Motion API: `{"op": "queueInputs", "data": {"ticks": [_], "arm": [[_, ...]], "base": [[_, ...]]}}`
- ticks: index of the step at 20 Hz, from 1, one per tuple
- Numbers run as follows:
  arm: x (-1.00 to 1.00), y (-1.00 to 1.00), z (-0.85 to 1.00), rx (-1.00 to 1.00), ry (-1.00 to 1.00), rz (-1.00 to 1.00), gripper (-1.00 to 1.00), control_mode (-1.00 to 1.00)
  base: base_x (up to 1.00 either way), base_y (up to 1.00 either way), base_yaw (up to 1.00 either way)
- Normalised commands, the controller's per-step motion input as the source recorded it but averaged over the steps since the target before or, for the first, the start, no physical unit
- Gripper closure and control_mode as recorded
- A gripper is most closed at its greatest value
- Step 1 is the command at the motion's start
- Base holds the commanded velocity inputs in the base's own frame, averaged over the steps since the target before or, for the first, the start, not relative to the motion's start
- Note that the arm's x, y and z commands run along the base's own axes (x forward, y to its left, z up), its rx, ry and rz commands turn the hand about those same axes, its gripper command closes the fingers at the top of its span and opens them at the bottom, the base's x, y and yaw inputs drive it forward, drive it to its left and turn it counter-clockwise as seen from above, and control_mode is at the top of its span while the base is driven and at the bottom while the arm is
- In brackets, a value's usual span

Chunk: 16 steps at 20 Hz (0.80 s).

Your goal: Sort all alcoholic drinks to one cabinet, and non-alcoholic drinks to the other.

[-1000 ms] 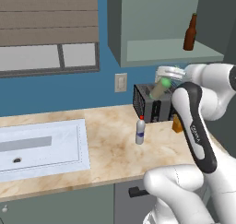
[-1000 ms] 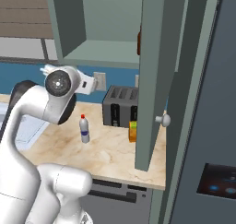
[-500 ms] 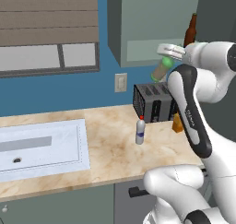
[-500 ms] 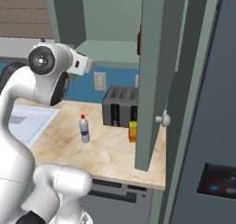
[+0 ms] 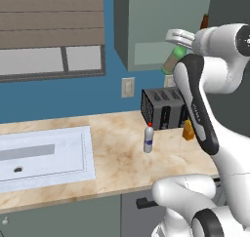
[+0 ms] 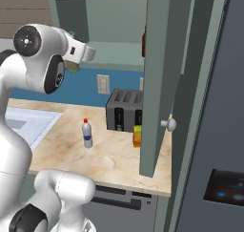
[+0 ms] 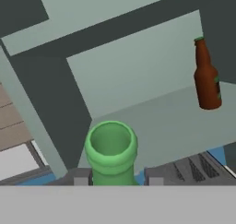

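Fingers (image 7: 118, 181) are clamped on the green bottle (image 7: 111, 151), raised before the open cabinet (image 7: 138, 80) where the brown bottle (image 7: 206, 75) stands; it could be knocked over, or the shelf edge struck, if brought in low.

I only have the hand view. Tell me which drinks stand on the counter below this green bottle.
Observer: A white bottle with a red cap stands upright on the counter, out in front of the toaster.
Operator: List the rest.
Observer: A small orange carton stands at the toaster's front, close to the open cabinet door.
Operator: Report how my bottle hangs.
Observer: From the left base view, the green bottle is tilted, not upright. The end effector grips it at the neck, level with the cabinet's opening.
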Motion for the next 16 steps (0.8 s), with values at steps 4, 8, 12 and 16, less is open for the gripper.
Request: {"op": "queueInputs", "data": {"ticks": [4,8,12,16], "arm": [[0.21,-0.04,0.00,-0.03,-0.11,-0.04,1.00,-1.00],[0.12,-0.15,0.00,-0.02,-0.14,-0.01,1.00,-1.00],[0.24,-0.18,0.00,0.00,-0.10,0.00,1.00,-1.00],[0.24,-0.07,0.06,0.00,-0.04,0.00,1.00,-1.00]], "base": [[0.00,0.00,0.00],[0.00,0.00,0.00],[0.00,0.00,0.00],[0.00,0.00,0.00]]}}
